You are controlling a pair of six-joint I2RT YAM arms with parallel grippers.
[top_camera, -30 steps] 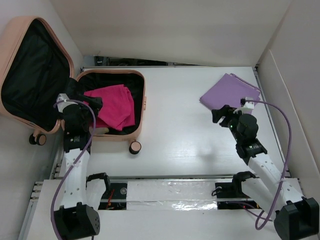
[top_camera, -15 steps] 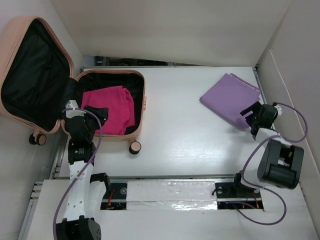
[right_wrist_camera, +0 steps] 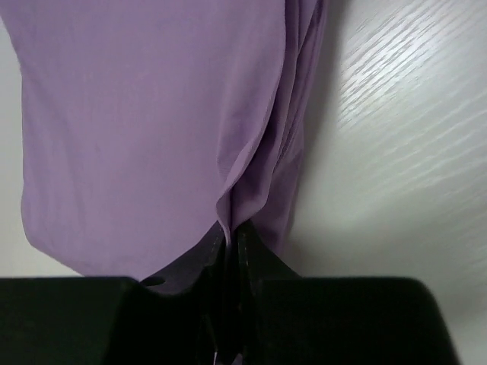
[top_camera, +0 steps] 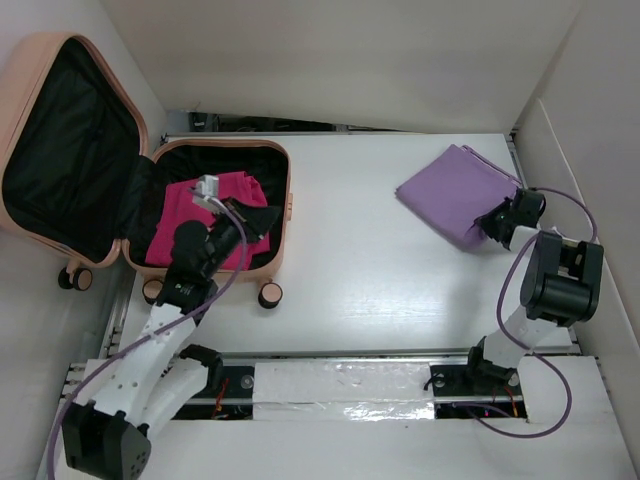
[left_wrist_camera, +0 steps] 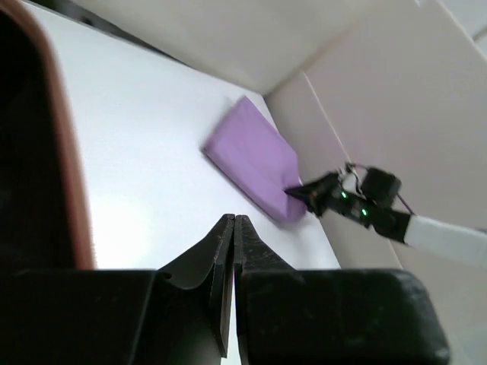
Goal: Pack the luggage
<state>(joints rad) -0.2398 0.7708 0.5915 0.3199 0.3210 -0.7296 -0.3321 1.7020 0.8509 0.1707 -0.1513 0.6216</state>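
The peach-pink luggage (top_camera: 68,55) lies open at the table's far left, its lid leaning back and a folded magenta cloth (top_camera: 178,205) in its base. Above that base hovers my left gripper (top_camera: 268,218), shut with nothing between its fingers; in its wrist view the jaws (left_wrist_camera: 233,220) point across the table toward the purple cloth (left_wrist_camera: 255,163). That folded purple cloth (top_camera: 455,190) lies at the far right. My right gripper (top_camera: 490,224) is shut on the cloth's near right edge, and a fold of the fabric (right_wrist_camera: 152,114) is pinched at the tips (right_wrist_camera: 232,228).
The luggage's pink rim (left_wrist_camera: 72,175) runs down the left of the left wrist view. Three wheels (top_camera: 270,294) stick out at its near side. A white wall (top_camera: 585,180) stands close behind the right arm. A metal rail (top_camera: 340,385) runs between the arm bases.
The left arm swung right over the luggage base and its gripper shut empty. The right gripper went from open beside the purple cloth to shut on its edge.
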